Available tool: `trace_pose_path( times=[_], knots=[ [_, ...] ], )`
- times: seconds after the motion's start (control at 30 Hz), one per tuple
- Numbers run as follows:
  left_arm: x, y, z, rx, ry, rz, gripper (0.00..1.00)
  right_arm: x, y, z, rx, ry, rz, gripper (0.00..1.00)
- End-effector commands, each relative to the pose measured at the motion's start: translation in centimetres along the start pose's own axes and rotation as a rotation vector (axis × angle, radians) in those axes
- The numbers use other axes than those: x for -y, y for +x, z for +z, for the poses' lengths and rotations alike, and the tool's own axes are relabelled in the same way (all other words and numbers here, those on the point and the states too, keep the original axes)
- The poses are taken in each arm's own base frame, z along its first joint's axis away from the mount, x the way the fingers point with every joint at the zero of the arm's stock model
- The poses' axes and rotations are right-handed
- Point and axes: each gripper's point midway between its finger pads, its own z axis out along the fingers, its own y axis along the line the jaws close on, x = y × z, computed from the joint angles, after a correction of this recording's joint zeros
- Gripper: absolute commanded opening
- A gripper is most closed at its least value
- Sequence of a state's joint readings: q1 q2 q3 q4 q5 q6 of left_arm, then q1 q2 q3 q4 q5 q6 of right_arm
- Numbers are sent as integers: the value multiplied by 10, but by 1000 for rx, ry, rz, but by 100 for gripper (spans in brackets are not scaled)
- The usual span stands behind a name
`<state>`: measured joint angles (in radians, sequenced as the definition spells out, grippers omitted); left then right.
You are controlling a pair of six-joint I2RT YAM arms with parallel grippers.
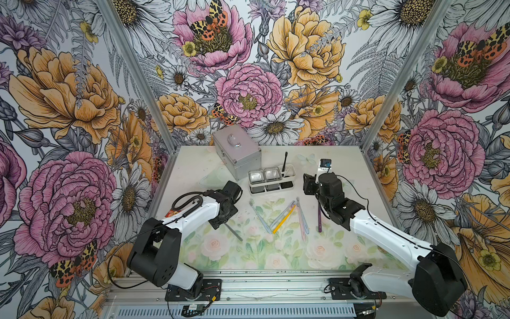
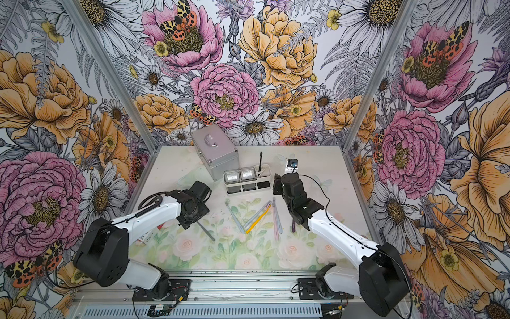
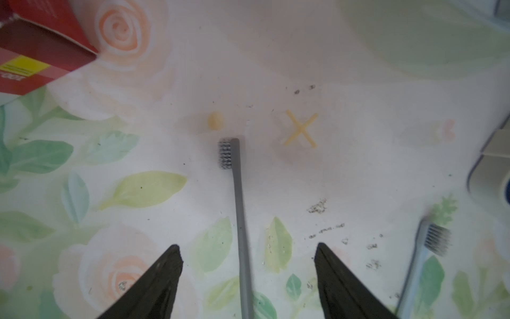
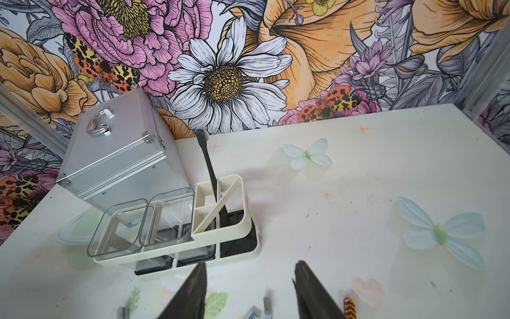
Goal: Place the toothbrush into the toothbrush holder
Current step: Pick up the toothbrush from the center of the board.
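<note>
The white toothbrush holder [image 1: 271, 181] [image 4: 176, 255] stands mid-table with two shiny square cups; a black toothbrush [image 1: 284, 161] [image 4: 209, 168] leans upright in its end compartment. A grey toothbrush [image 3: 239, 210] [image 1: 233, 231] lies flat on the floral mat. My left gripper [image 3: 248, 248] hangs open just above it, one finger on each side of the handle, not touching. My right gripper [image 4: 251, 266] is open and empty, well above the table to the right of the holder.
Several more toothbrushes lie on the mat between the arms: pale blue [image 1: 259, 218], yellow [image 1: 284, 219], pink [image 1: 300, 221], purple [image 1: 319, 219]. A silver metal case [image 1: 237, 154] stands behind the holder. A red box [image 3: 33, 55] lies under the left arm.
</note>
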<state>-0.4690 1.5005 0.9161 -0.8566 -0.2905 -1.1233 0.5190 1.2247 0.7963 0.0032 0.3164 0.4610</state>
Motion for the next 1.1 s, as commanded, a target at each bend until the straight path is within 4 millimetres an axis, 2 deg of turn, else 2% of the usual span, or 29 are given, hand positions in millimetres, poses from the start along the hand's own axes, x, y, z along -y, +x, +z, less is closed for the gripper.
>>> trace_pose_path(
  times=[0.0, 0.17, 0.33, 0.43, 0.67, 1.07],
  knots=[
    [7, -4, 1, -10, -7, -10, 75, 3, 1, -8, -2, -13, 34, 50],
    [8, -1, 16, -48, -52, -7, 72, 11, 1, -13, 7, -3, 42, 51],
    [2, 4, 29, -93, -89, -45, 74, 18, 2, -15, 11, 14, 34, 53],
    [4, 1, 31, -91, -99, -25, 73, 26, 8, -11, -1, 43, 37, 54],
    [6, 2, 43, -102, -136, -10, 69, 30, 16, -1, -41, 46, 38, 53],
    [6, 1, 54, -78, -185, 2, 48, 40, 18, -1, -44, 76, 27, 53]
  ],
)
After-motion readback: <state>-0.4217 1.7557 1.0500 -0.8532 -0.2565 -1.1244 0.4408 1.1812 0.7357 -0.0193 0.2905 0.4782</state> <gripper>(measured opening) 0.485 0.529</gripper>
